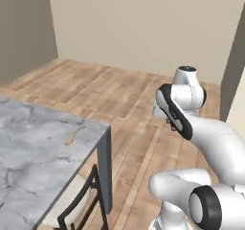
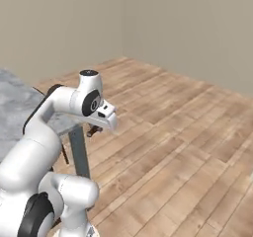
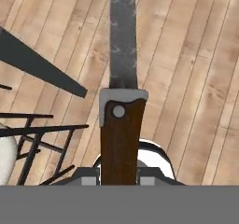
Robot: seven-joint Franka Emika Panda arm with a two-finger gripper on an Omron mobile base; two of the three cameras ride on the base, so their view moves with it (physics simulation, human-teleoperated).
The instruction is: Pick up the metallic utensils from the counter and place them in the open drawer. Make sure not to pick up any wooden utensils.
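From your left base view, a wooden piece [image 1: 74, 135] lies on the worktop [image 1: 33, 143]. Your right base view has the end effector [image 2: 93, 130] off the worktop's edge. Your hand view shows it clamped on the knife [image 3: 122, 101], over the floor [image 3: 196, 69].

The gripper [image 2: 94, 130] hangs over bare wooden floor [image 2: 188, 132], off the corner of the counter [image 1: 43, 143], with open room ahead and to its right. On its left stand the counter's dark leg [image 2: 79, 154] and a black chair frame [image 1: 79, 207] under the slab edge. The knife [image 3: 122, 101] held between the jaws juts forward.
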